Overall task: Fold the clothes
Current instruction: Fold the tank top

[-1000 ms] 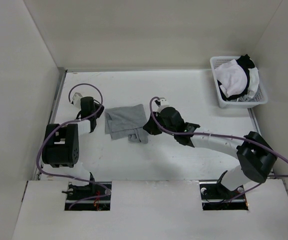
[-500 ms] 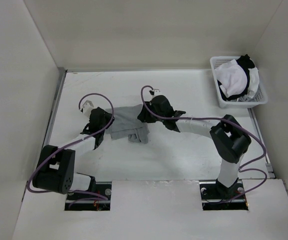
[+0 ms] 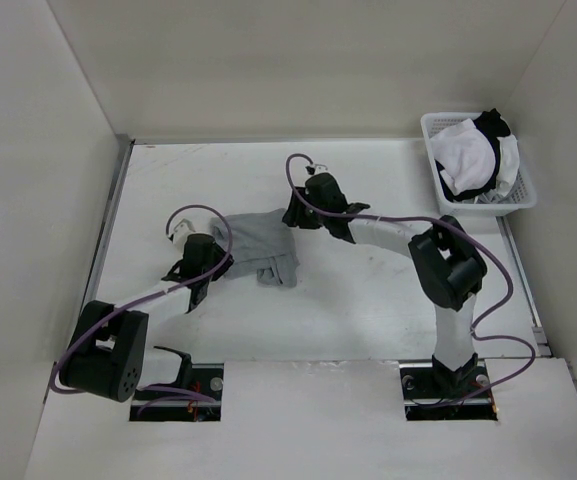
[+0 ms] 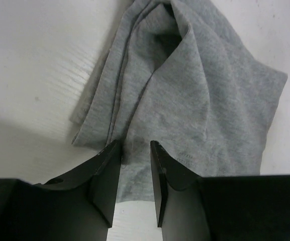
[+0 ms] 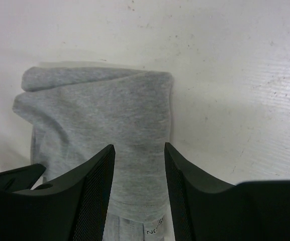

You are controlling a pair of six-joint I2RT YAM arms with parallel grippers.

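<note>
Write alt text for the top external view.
A crumpled grey T-shirt lies on the table, the left gripper at its left edge, the right gripper at its far right corner. A white basket holding a white garment with black trim sits at the far right corner.

A robot test cell in a lab was shown, not a home. A bare white table was boxed in by plain white panels beyond and beside the jaws. The cabled left arm and right arm were bolted down behind them. A white basket was set far to their right.
</note>
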